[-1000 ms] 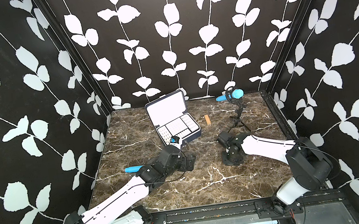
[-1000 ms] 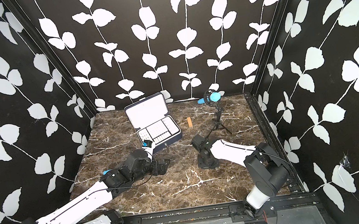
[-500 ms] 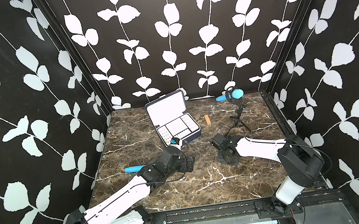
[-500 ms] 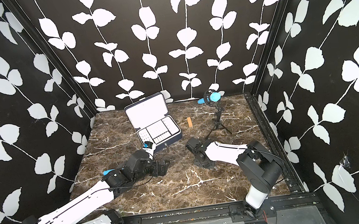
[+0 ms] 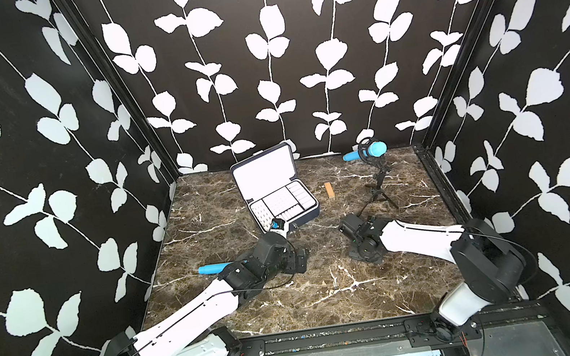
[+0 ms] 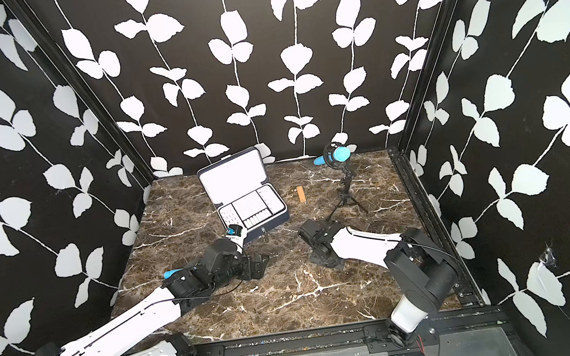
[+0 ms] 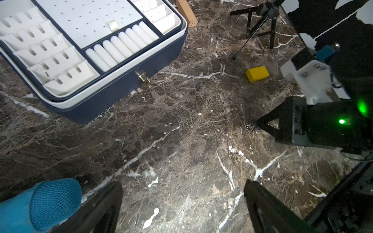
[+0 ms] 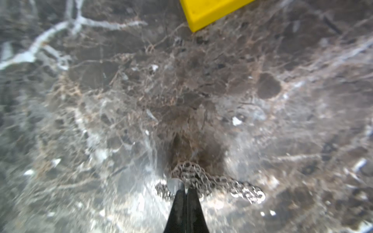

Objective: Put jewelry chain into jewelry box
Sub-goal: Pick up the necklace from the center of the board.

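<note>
Marble-look tabletop [image 5: 330, 293] inside a leaf-patterned booth is carrying everything. R gripper [image 8: 186, 190] is pressing down on it w/ jaws fully together. It seems to be pinching a few links of the jewelry chain [image 8: 222, 186], while the rest is lying bunched on the marble beside the tips, not lifted.

Judgement: such a thin pinch is prone to slipping, so lifting straight up and slowly, letting the tail hang free before travelling, is looking wise. The target is the jewelry box [image 7: 113, 98], standing open w/ lid up, well apart from the chain, its white tray compartments exposed.

L gripper [image 7: 183, 183] is hovering low near the box front, jaws spread wide, holding nothing.

Near the chain a yellow block [image 7: 257, 73] is sitting, and a blue mic [image 7: 46, 203] is lying by the L arm. Off to the side, a mic tripod [image 5: 377, 188] and a wooden block [image 5: 329, 191] are sitting clear of the path. The L arm is sitting just beside the route, so it's the thing to be minding.
</note>
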Tool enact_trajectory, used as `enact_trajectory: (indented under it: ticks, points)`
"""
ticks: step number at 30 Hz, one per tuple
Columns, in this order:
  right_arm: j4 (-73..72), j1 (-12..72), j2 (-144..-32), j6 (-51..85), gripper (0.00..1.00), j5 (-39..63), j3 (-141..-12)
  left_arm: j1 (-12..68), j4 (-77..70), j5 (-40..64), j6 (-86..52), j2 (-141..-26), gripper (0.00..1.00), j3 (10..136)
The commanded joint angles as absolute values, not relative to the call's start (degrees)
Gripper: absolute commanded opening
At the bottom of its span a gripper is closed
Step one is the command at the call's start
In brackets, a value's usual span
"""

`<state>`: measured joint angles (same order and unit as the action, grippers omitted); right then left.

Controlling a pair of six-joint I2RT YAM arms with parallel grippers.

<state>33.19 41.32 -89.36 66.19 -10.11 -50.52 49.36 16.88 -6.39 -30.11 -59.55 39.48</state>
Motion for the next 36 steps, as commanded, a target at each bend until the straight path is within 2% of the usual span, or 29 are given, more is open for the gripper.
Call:
enact_trajectory:
  ticks: [1, 8, 13, 18, 21, 28, 36]
  points:
    - [35.27, 41.68, -85.22, 63.38, 0.00, -11.41, -50.56, 49.48, 18.75, -7.02, -29.55, -58.35, 0.97, 39.96]
    - [37.42, 41.66, -76.67, 50.77, 0.00, -10.16, -52.46, 49.48, 20.32, -7.73, -28.99, -56.36, 0.97, 40.95]
    - [35.73, 41.67, -69.01, 34.74, 0.00, -2.25, -54.72, 49.49, 20.19, -6.23, -25.68, -54.76, 0.98, 43.56]
    - [33.73, 41.68, -62.18, 25.20, 0.00, 7.31, -55.10, 49.48, 16.05, 2.78, -22.53, -55.57, 0.97, 47.50]
    - [32.05, 41.66, -58.73, 22.75, 0.00, 11.12, -54.59, 49.49, 13.81, 9.38, -22.28, -57.96, 0.95, 49.78]
    - [30.78, 41.66, -56.40, 21.32, 0.00, 14.40, -54.20, 49.51, 6.28, 20.20, -27.70, -63.72, 0.81, 50.65]
    - [27.02, 41.66, -56.24, 23.03, 0.00, 17.19, -53.54, 49.51, -4.59, 27.58, -35.90, -69.98, 0.72, 48.93]
